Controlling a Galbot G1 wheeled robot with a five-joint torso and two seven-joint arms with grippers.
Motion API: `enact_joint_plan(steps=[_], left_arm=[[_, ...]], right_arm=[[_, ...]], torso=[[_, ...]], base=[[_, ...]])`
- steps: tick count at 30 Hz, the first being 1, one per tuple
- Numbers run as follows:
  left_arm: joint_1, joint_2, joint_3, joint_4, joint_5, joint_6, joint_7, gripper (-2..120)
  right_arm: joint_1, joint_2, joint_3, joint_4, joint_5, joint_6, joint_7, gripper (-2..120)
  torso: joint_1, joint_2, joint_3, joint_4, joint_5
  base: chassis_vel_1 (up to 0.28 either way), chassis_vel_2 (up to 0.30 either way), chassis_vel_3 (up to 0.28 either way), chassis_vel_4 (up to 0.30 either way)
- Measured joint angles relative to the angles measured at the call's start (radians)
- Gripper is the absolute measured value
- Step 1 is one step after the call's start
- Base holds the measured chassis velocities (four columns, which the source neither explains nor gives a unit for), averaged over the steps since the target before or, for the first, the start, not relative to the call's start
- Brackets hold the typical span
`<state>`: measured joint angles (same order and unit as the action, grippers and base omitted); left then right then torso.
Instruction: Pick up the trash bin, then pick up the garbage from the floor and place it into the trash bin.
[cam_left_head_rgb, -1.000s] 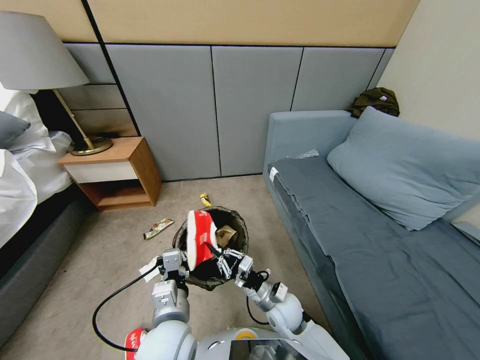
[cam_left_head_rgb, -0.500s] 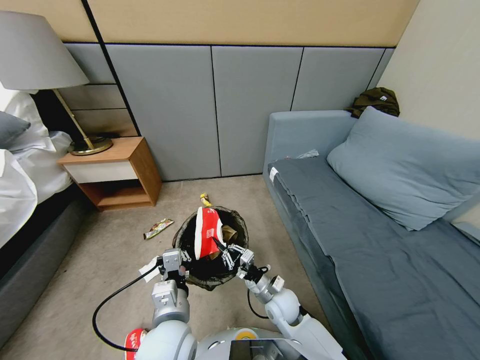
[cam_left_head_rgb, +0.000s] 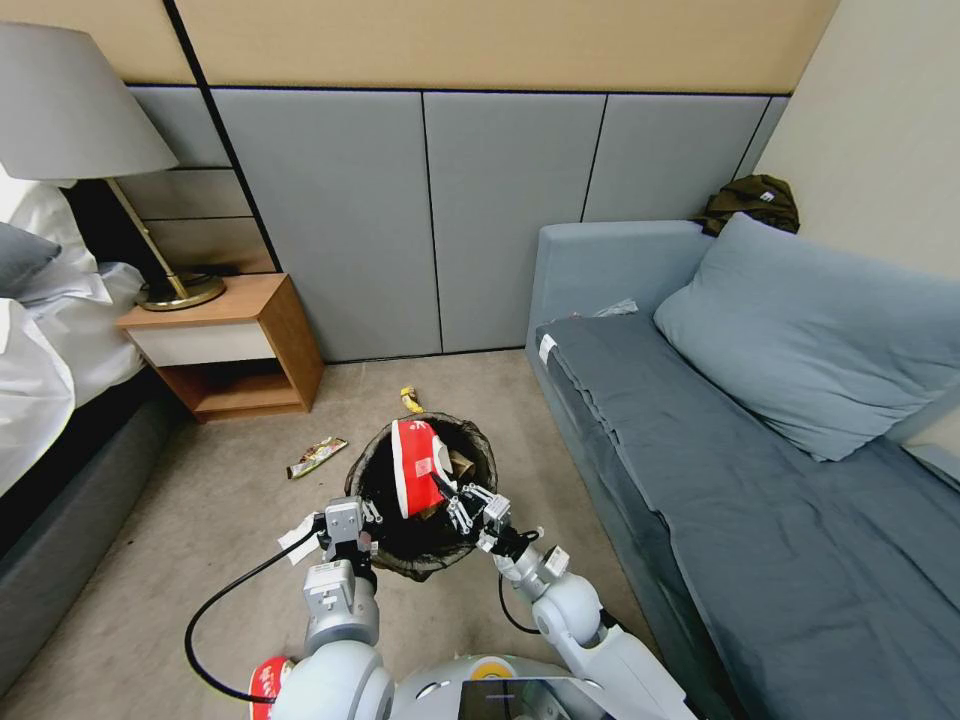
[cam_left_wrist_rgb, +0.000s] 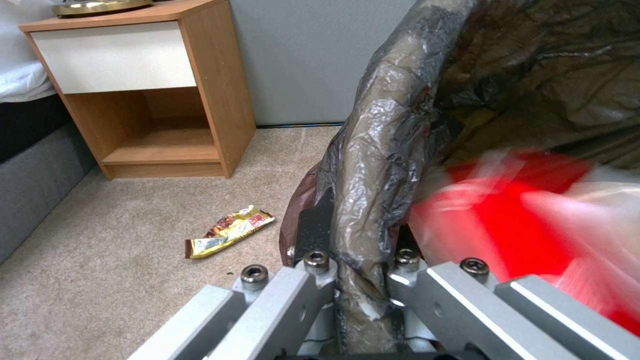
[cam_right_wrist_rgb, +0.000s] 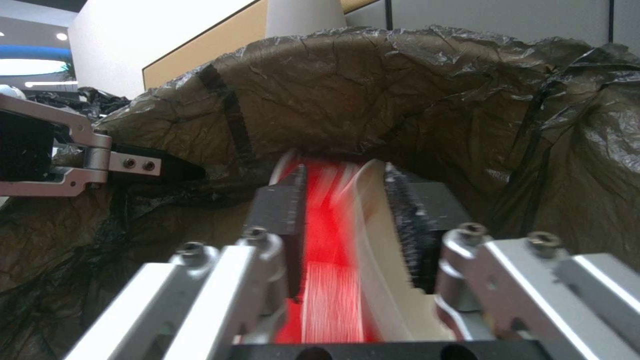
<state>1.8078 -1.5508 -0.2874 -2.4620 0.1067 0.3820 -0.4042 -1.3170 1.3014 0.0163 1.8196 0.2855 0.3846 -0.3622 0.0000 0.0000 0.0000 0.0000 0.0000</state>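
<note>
The trash bin (cam_left_head_rgb: 421, 497) is held up off the carpet (cam_left_head_rgb: 200, 520) in front of the robot, between the nightstand (cam_left_head_rgb: 228, 345) and the sofa (cam_left_head_rgb: 750, 480). It's gripped at the near-left part of its rim by the left gripper (cam_left_head_rgb: 362, 527), whose fingers are clamped tight over the black bag liner (cam_left_wrist_rgb: 373, 165) folded across the edge; that pinch is seen up close in the left wrist view, with the rim squeezed between the two pads.

A red-and-white snack wrapper (cam_left_head_rgb: 418, 478) is being let go by the right gripper (cam_left_head_rgb: 452, 495) right over the bin's opening, standing roughly upright with its lower end already down inside the liner. In the right wrist view the wrapper (cam_right_wrist_rgb: 330, 250) is still between the two dark fingers (cam_right_wrist_rgb: 283, 225), but they're opening to let it go, though the wrapper itself is blurred there. A bit of tan paper (cam_left_head_rgb: 460, 465) can be made out in the bin just beside the wrapper.

Among the pieces left on the floor are a yellow-and-brown wrapper (cam_left_head_rgb: 316, 456) lying on the carpet between the nightstand and the bin, well apart from both, and a small yellow wrapper (cam_left_head_rgb: 410, 400) just beyond the bin's far rim, near the wall.
</note>
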Motion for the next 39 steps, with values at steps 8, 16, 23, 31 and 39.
enact_joint_plan(steps=[8,16,23,31,39], left_arm=[[0.0,0.0,0.0,0.0,0.0,0.0,0.0,0],[0.0,0.0,0.0,0.0,0.0,0.0,0.0,0],[0.0,0.0,0.0,0.0,0.0,0.0,0.0,0],[0.0,0.0,0.0,0.0,0.0,0.0,0.0,0],[0.0,0.0,0.0,0.0,0.0,0.0,0.0,0]], right_arm=[[-0.015,-0.01,0.003,0.011,-0.015,0.002,0.007,72],[-0.021,-0.019,0.003,0.021,-0.021,0.003,0.007,97],[-0.027,-0.027,0.009,0.076,-0.038,0.003,0.027,100],[-0.047,-0.008,0.052,0.32,-0.162,-0.008,0.127,100],[-0.096,0.024,0.182,0.44,-0.225,-0.021,0.232,100]], torso=[[0.0,0.0,0.0,0.0,0.0],[0.0,0.0,0.0,0.0,0.0],[0.0,0.0,0.0,0.0,0.0],[0.0,0.0,0.0,0.0,0.0],[0.0,0.0,0.0,0.0,0.0001]], base=[[0.0,0.0,0.0,0.0],[0.0,0.0,0.0,0.0],[0.0,0.0,0.0,0.0],[0.0,0.0,0.0,0.0],[0.0,0.0,0.0,0.0]])
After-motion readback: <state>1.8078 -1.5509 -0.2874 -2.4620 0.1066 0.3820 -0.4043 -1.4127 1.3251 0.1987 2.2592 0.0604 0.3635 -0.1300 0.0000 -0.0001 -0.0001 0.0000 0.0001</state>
